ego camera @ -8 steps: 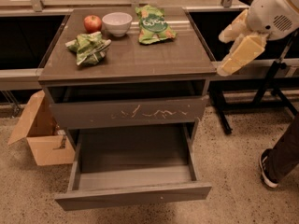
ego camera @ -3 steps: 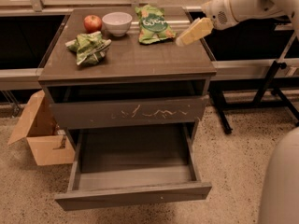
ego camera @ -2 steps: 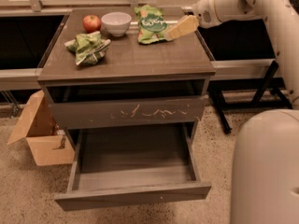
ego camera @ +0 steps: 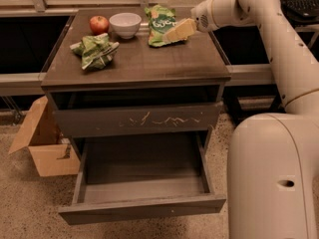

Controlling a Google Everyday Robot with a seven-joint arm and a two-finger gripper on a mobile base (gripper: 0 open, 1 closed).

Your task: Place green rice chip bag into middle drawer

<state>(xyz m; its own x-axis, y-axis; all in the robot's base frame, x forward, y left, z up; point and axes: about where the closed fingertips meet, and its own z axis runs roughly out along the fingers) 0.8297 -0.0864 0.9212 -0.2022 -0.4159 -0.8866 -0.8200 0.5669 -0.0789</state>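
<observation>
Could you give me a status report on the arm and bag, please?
Gripper over right edge of flat green rice chip bag on cabinet top. Plain-fronted grey-brown middle drawer open below. Nothing in the drawer's way.

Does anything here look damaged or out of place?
Pale scratch marks cross the drawer front above the open middle drawer. The gripper is at the right edge of the green rice chip bag.

Cardboard box (ego camera: 52, 159), apparently open, on speckled floor (ego camera: 25, 214).
</observation>
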